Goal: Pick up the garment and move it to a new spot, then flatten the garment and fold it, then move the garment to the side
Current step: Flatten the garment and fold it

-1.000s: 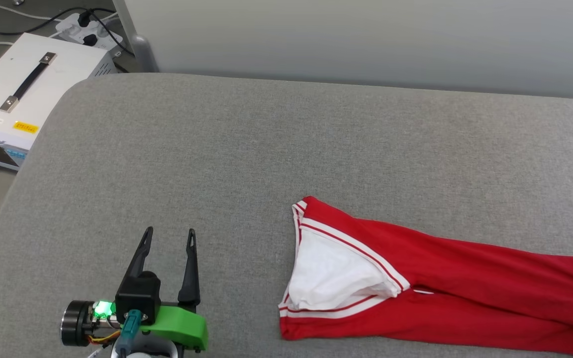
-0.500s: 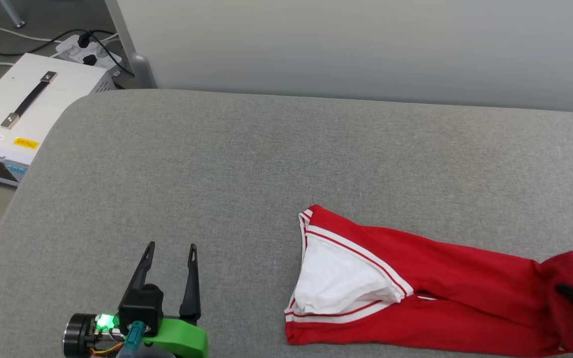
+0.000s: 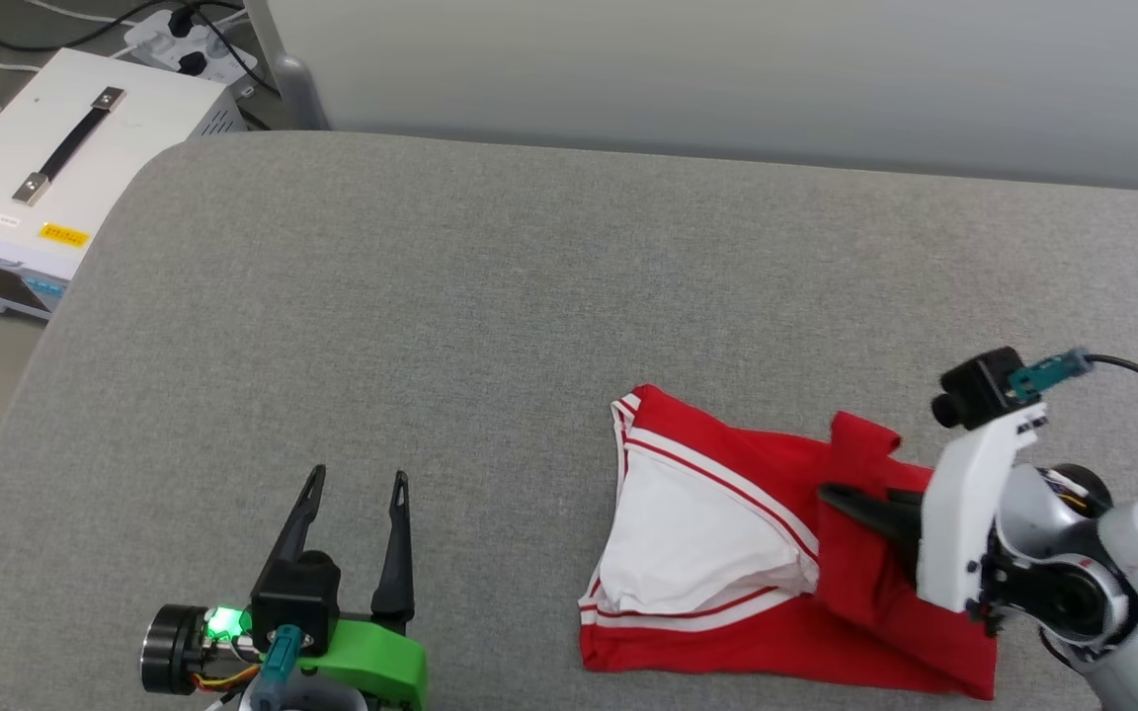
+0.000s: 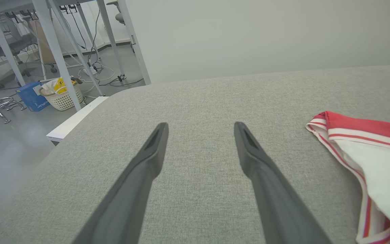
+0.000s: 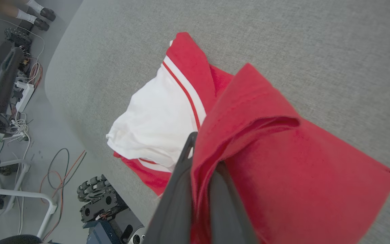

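Shirt (image 3: pixel 727 660): right gripper (image 3: pixel 829 494) pinches red edge (image 3: pixel 863 436) just beside white sleeve (image 3: pixel 692 538). Best lay edge down flat, slow. Left gripper (image 3: pixel 359 476) wide, empty.

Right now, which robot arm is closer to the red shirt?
Right. The right tool is shut on the red shirt; the left tool is open over the grey pad, apart from it.

I see the garment (image 3: pixel 697 533) lying bunched on the grey padded desk (image 3: pixel 431 296), toward the robot's right. It is red cloth with a white sleeve uppermost, edged in red-and-white striped trim. Its red end is lifted and folded over toward the sleeve, pinched between the fingers of the right gripper (image 3: pixel 826 492).
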